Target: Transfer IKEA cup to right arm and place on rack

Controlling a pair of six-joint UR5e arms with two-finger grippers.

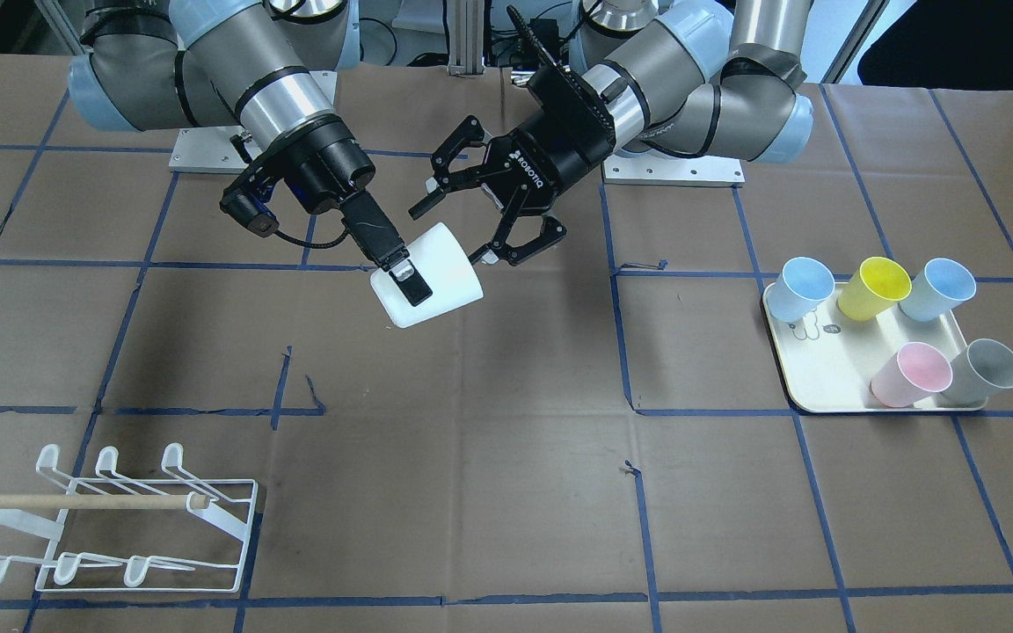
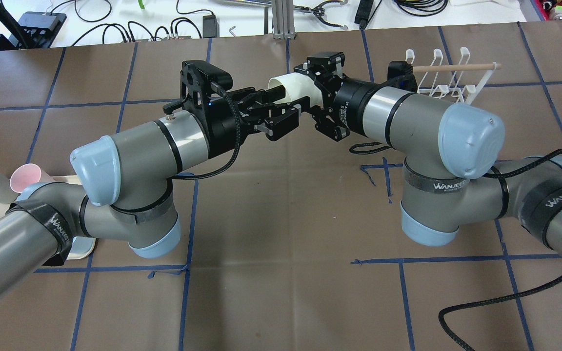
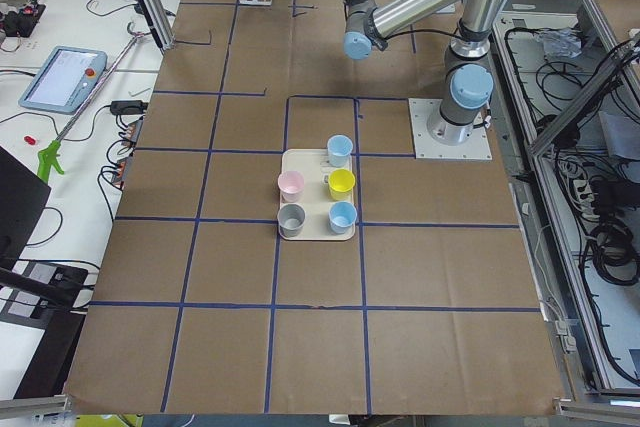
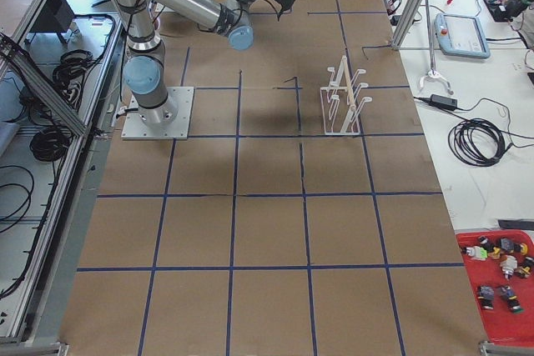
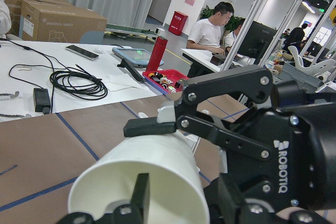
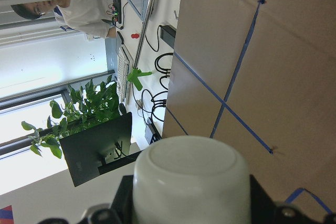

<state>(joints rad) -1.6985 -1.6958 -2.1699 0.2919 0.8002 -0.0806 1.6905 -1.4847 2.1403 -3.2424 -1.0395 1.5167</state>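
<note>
I see my right gripper [image 1: 408, 280] clamped across the white cup [image 1: 445, 272], which hangs on its side in the air over the table [image 1: 471, 492], well apart from the rack [image 1: 76, 502]. My left gripper [image 1: 458, 224] has its jaws spread wide just beside the cup's open mouth; I cannot tell whether they touch it. A tray [image 1: 823, 378] of five coloured cups sits beyond both arms from the rack.
</note>
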